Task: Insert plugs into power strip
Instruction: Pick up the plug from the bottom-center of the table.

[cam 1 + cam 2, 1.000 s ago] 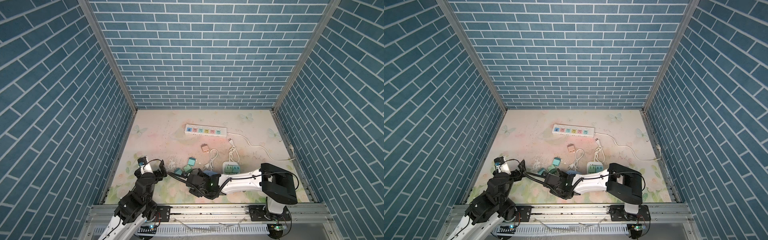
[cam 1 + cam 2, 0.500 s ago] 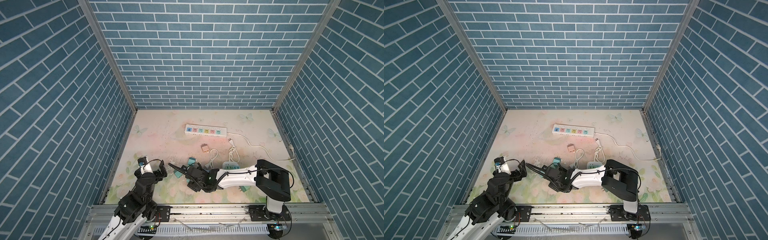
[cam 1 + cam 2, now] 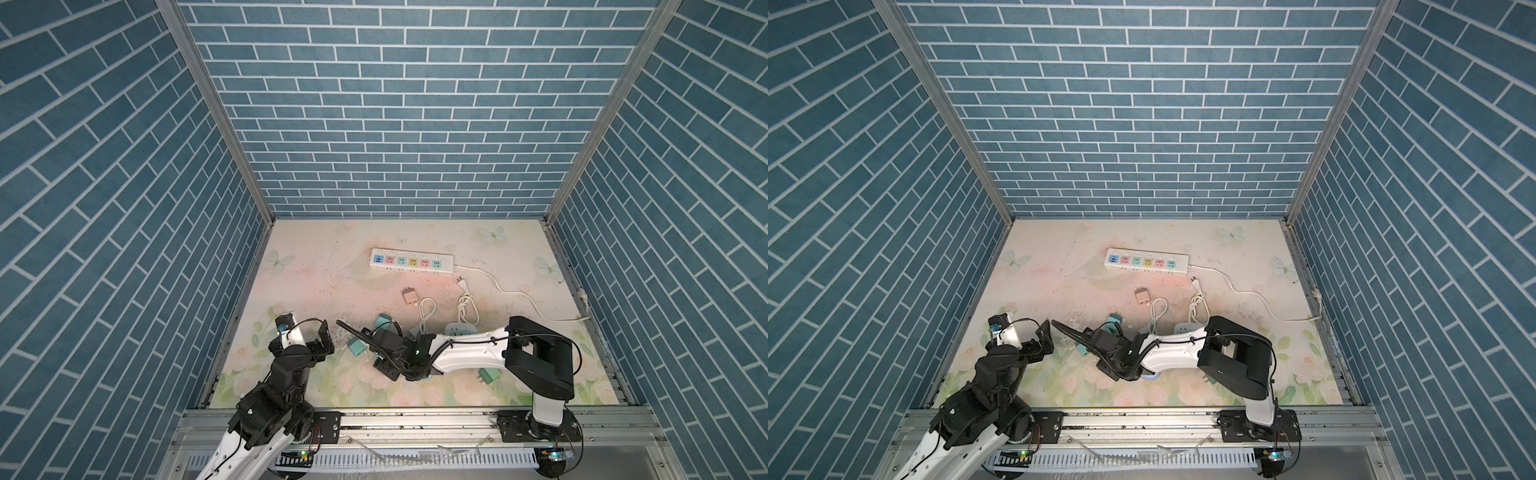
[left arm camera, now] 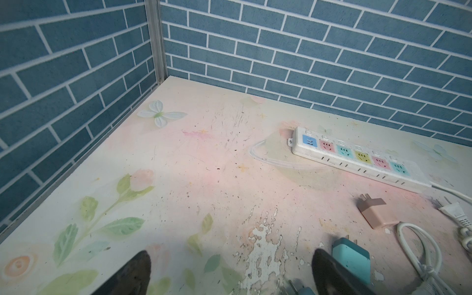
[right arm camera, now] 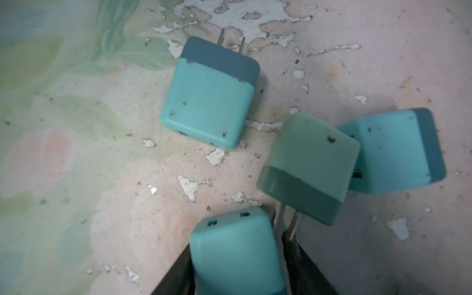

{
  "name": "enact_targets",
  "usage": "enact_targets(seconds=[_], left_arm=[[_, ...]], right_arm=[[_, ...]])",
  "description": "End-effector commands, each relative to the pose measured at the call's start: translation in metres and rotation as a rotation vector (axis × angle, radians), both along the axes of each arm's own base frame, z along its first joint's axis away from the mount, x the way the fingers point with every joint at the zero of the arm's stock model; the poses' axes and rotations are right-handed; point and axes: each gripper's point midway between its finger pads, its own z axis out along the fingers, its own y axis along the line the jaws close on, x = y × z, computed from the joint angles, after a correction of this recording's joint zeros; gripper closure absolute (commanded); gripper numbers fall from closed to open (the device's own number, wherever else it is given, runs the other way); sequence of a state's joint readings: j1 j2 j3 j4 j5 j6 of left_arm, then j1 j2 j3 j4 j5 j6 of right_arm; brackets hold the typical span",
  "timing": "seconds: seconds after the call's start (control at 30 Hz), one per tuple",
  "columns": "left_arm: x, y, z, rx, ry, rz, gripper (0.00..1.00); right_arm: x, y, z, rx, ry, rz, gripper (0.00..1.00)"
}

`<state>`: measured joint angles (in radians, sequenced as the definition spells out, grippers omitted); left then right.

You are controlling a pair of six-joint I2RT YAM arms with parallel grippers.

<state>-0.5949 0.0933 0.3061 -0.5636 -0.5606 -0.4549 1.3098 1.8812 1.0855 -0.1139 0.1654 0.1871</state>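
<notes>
Right hand [image 5: 236, 241] is clamped on a teal plug [image 5: 237, 263] by its flat sides, slotted face outward, beside three loose plugs [image 5: 209, 94] near the bench [image 5: 76, 153] front, well apart from the power strip [image 3: 410, 266]. Left hand [image 4: 229, 278] hangs spread and empty. Light, stiff, smooth plastic could twist or slip; its prongs, probably facing the palm, may demand regripping.

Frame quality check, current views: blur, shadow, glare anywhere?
Right wrist view: soft throughout, nearest teal plug blurriest, with shade at that edge. Left wrist view: power strip sharp, fingertips a dark out-of-focus blur. Both top views: even light, no glare, only faint shadow under the arms.
</notes>
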Motion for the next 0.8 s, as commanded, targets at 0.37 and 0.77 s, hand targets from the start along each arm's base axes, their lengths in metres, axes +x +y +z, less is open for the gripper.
enact_targets(seconds=[0.37,0.77], left_arm=[[-0.001,0.004,0.001,0.004,-0.007,0.016,0.0],[0.0,0.004,0.001,0.004,-0.006,0.017,0.0]], right_arm=[[-0.014,-0.009,-0.016,0.011,0.104,-0.03,0.43],[-0.018,-0.006,-0.014,0.027,0.125,-0.015,0.62]])
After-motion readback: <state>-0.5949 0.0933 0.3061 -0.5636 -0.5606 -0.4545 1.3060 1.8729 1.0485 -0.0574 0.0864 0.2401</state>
